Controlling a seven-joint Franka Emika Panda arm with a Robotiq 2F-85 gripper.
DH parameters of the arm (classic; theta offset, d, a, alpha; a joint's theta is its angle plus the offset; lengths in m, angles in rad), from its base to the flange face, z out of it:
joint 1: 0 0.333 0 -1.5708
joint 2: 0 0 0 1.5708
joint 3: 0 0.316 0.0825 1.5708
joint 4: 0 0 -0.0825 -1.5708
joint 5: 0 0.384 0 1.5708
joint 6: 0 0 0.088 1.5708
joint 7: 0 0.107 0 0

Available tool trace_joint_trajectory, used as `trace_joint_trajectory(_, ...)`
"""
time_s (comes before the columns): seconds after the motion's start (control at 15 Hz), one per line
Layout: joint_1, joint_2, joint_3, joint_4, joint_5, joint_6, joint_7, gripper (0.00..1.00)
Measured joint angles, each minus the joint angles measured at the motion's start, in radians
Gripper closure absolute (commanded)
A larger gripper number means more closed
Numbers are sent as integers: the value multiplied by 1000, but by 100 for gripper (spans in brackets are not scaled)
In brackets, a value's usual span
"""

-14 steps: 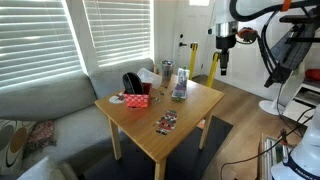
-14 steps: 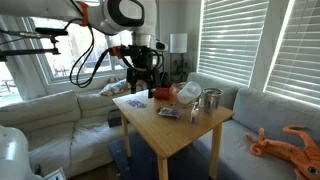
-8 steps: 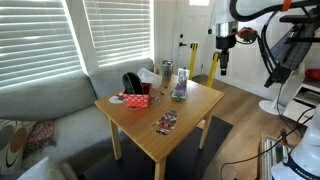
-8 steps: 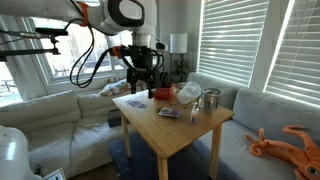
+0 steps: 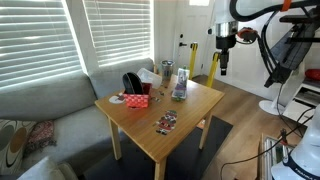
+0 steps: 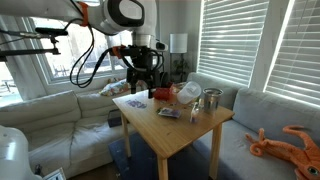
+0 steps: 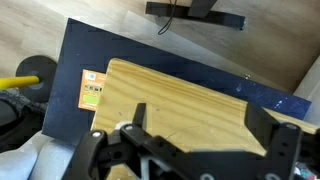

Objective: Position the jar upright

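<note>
The jar [image 6: 187, 93] is whitish-translucent and lies on its side at the far part of the wooden table [image 6: 180, 128], beside the red box [image 6: 160, 94]. It also shows behind the red box [image 5: 138, 100] in an exterior view [image 5: 148, 80]. My gripper [image 5: 224, 66] hangs high in the air off the table's edge, well apart from the jar, and it also shows in an exterior view [image 6: 141, 86]. In the wrist view the gripper [image 7: 200, 128] is open and empty above the bare tabletop [image 7: 180, 95]. The jar is out of the wrist view.
A slim clear glass [image 5: 181, 85], a small grey cup [image 6: 211, 98], a black object [image 5: 130, 82] and a flat printed packet [image 5: 166, 122] are on the table. A sofa [image 5: 50, 105] flanks it. A dark rug [image 7: 80, 50] lies below.
</note>
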Motion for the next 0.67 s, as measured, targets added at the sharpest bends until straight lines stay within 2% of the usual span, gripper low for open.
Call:
trace_joint_trajectory(0.2,0,0,0,0,4,5,4,0)
trace_joint_trajectory(0.4,-1,13,-4,26,45,99,103,0)
trace_joint_trajectory(0.67,-13,85,-19,179,84,192,214,0)
